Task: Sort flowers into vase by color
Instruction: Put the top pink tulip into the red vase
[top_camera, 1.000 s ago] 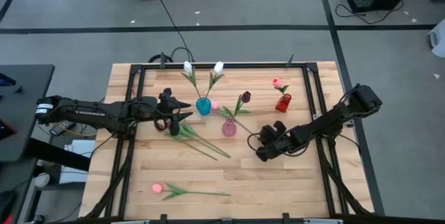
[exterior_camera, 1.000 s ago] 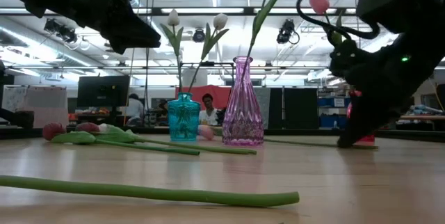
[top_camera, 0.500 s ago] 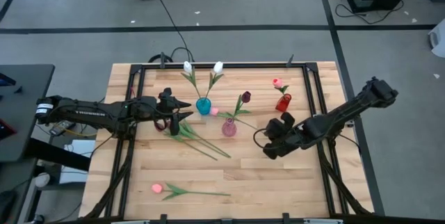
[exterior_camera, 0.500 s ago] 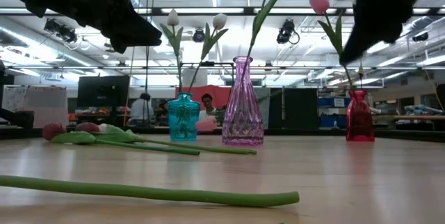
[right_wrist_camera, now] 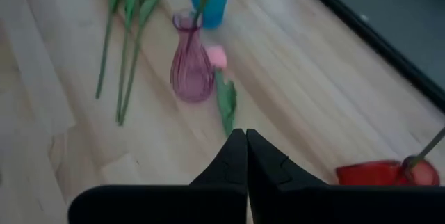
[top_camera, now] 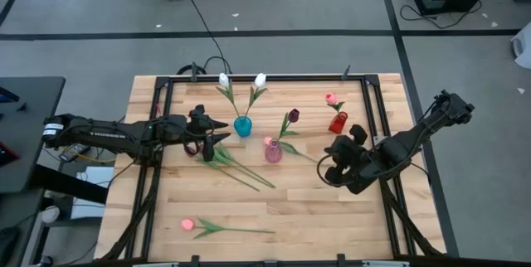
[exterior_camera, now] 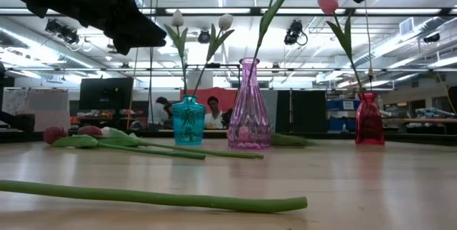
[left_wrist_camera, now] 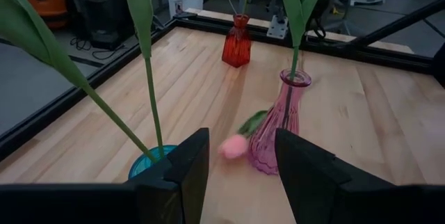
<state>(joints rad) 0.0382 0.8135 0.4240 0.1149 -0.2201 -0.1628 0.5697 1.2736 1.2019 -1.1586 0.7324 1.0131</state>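
1. A wooden table (top_camera: 332,209) holds one loose flower (top_camera: 217,228) nearest the front edge.
2. Further back, more flowers (top_camera: 236,164) lie beside the open left gripper (top_camera: 217,132); the right gripper (top_camera: 332,161) is shut, empty.
3. Only the low view shows people (exterior_camera: 213,108) behind the teal vase (exterior_camera: 188,120).

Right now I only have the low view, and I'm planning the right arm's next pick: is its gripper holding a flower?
Observer: No. The right gripper is shut and empty, above the table.
Operator: Any loose flower near it?
Observer: A pink tulip lies flat on the table beside the purple vase.
Operator: And the other arm?
Observer: The left gripper is open and empty, hovering by the teal vase.
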